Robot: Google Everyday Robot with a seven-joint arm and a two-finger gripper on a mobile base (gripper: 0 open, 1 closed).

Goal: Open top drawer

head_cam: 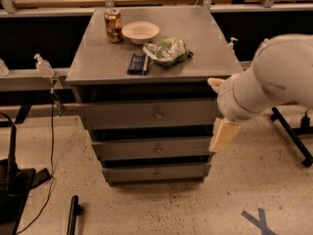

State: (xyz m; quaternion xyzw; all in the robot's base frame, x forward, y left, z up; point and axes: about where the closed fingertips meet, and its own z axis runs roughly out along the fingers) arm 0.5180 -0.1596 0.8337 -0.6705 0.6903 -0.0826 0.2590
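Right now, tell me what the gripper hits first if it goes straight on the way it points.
The gripper hangs beside the cabinet's right edge, pointing down. Straight on, it likely meets the floor first, not the top drawer; depth is unclear, so it could graze the lower drawers' right ends.

Right edge cuts arm [274, 77]; arm masks most of gripper [224, 134], beside top drawer [146, 114] right end. Drawer interior hidden under tabletop [98, 58]. Label on can [113, 25] unreadable. Unidentifiable: dark flat item [138, 63].
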